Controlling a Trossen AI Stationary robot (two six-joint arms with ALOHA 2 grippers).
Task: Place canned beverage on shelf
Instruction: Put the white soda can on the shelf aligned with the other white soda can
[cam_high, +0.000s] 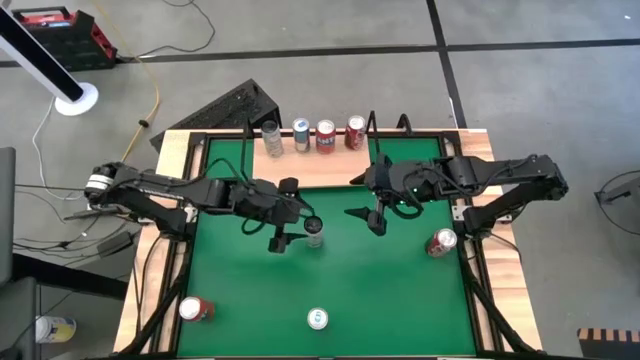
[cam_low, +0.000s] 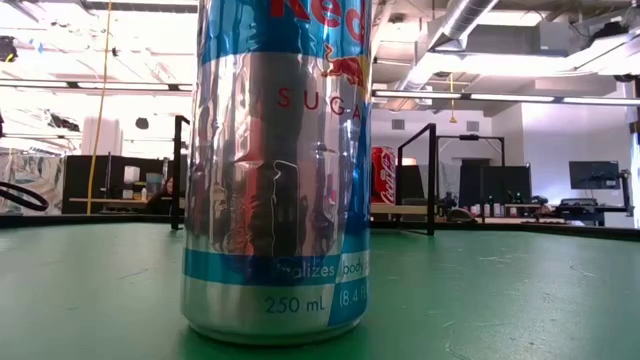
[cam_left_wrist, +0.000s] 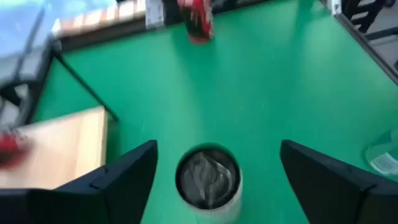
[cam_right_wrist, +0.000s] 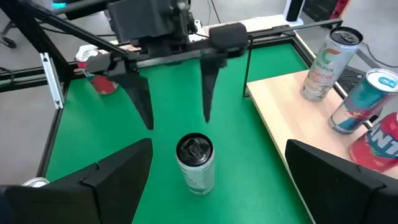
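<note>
A slim silver can (cam_high: 314, 232) stands upright on the green mat (cam_high: 400, 290) near the table's middle. My left gripper (cam_high: 295, 222) is open, with its fingers above the can (cam_left_wrist: 208, 177). My right gripper (cam_high: 368, 220) is open and empty just to the right of the can (cam_right_wrist: 196, 163) and faces it. The light-wood shelf (cam_high: 320, 168) lies at the table's far edge, and several cans (cam_high: 326, 135) stand upright along its far side.
A red can (cam_high: 195, 309) stands at the near left of the mat and another red can (cam_high: 443, 242) at the right. A silver-blue can (cam_high: 318, 319) stands near the front edge and fills the low view (cam_low: 275, 170). A black frame (cam_high: 470, 250) borders the mat.
</note>
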